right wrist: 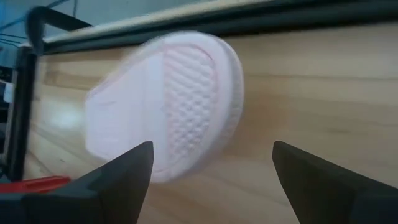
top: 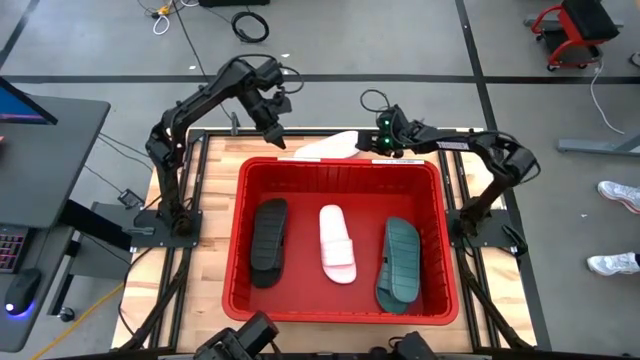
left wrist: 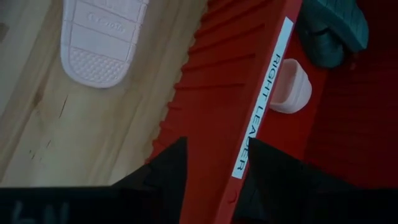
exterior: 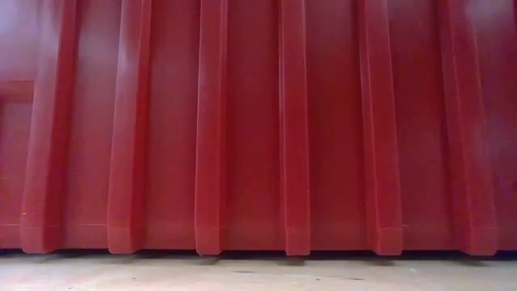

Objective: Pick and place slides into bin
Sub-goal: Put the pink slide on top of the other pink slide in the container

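The red bin (top: pixel 340 165) stands mid-table and its ribbed wall (exterior: pixel 258 121) fills the low view. On its floor lie three slides: a black one (top: pixel 269 241), a white one (top: pixel 337 243) and a teal one (top: pixel 400 262). A pale pink slide (top: pixel 330 146) lies on the wood behind the bin's far wall, its patterned face up (right wrist: pixel 174 106). My right gripper (right wrist: pixel 211 152) is open just short of that slide's end, tilted down at it, touching nothing. My left gripper (left wrist: pixel 214 146) hangs open above the bin's far rim (left wrist: pixel 249 81), near the far left corner (top: pixel 277 140).
A dark frame rail (right wrist: pixel 186 25) runs along the table's far edge right behind the pink slide. Only a narrow strip of wood lies between that rail and the bin. A person's shoes (top: pixel 620 195) show on the floor to the right.
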{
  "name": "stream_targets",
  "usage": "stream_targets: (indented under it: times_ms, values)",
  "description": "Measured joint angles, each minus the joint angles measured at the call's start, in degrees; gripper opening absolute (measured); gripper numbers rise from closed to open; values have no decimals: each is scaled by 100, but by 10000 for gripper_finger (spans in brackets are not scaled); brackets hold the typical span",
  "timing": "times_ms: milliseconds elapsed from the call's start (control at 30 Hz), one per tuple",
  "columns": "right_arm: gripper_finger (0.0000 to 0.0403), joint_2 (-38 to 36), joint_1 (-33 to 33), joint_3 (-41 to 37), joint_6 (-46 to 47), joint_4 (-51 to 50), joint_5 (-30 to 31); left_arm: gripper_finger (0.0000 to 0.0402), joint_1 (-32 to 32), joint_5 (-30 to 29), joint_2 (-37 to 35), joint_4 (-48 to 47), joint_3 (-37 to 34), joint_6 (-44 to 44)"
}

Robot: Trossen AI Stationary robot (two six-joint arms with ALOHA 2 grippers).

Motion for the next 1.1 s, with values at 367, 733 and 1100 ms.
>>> stream_targets:
  times_ms: [367,733,1100]
  values:
    - [323,544,3,0,148,1013,-84,170,-7,2,-2,-69,-2,23]
    - [225,790,103,2,253,1503,-604,167,-9,2,-2,259,-2,264]
    - [131,871,164,0,-4,2094,-564,152,-62,2,-2,261,-2,286]
